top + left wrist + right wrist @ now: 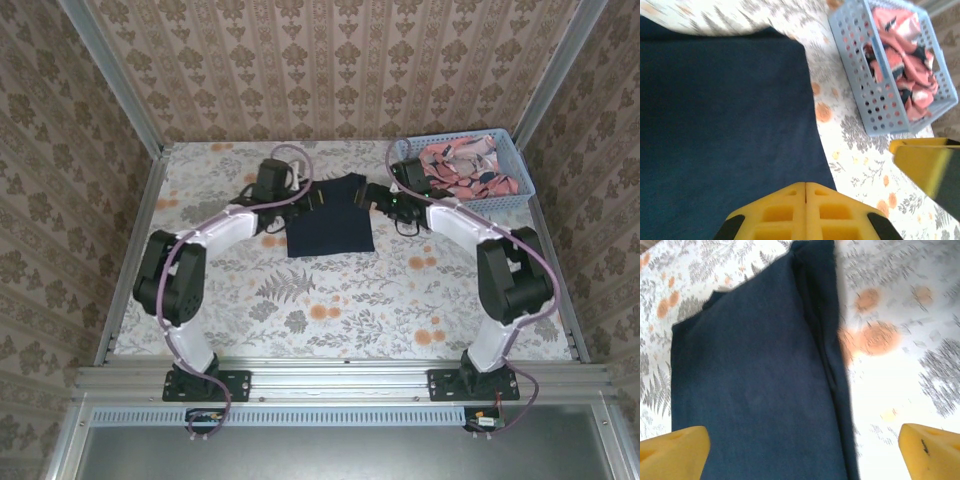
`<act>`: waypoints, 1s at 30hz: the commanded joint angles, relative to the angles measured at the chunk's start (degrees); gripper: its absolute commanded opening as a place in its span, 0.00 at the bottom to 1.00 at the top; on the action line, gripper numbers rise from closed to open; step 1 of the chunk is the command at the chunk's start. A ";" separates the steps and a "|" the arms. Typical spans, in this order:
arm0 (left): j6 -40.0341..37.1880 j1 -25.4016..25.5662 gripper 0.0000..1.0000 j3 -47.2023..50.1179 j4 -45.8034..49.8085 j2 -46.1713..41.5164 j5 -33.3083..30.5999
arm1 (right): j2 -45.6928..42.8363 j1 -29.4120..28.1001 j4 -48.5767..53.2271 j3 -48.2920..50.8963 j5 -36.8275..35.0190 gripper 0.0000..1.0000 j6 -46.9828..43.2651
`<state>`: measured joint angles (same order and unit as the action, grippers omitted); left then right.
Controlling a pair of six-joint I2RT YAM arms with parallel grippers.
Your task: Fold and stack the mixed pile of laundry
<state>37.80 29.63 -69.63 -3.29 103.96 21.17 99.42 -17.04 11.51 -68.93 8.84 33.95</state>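
The dark navy T-shirt (330, 218) lies folded into a rectangle on the floral table, also in the left wrist view (725, 125) and the right wrist view (755, 390). My left gripper (308, 199) hovers over its left part, and its yellow fingertips (805, 186) are shut together with no cloth between them. My right gripper (374, 196) stands over the shirt's right edge, open (805, 460), one finger (675, 450) over the cloth and the other over bare table. The pink patterned garment (465, 165) lies crumpled in the basket (905, 65).
The light blue lattice basket (521, 172) stands at the back right corner, its wall (860, 100) close to the shirt's right side. A finger of the right gripper (925, 160) shows at the right of the left wrist view. Metal rails and patterned walls border the table.
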 commanded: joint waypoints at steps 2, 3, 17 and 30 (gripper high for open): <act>7.49 3.13 0.00 -1.57 -6.66 8.25 -2.89 | -8.33 -0.01 7.25 3.25 -5.02 1.00 -2.80; 9.58 3.68 0.00 -1.47 -8.12 9.94 -3.46 | -9.46 0.08 8.25 3.65 -5.50 1.00 -3.41; 12.94 -7.18 0.00 13.26 -9.52 7.74 -7.80 | -15.44 1.17 8.61 7.57 -9.95 1.00 -5.25; -15.46 -24.87 0.00 13.43 25.45 -6.22 -15.72 | -12.52 1.28 6.59 6.43 -8.64 1.00 -3.61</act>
<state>29.93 10.20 -54.50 11.64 98.78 11.42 86.98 -15.99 18.26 -61.60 0.36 30.13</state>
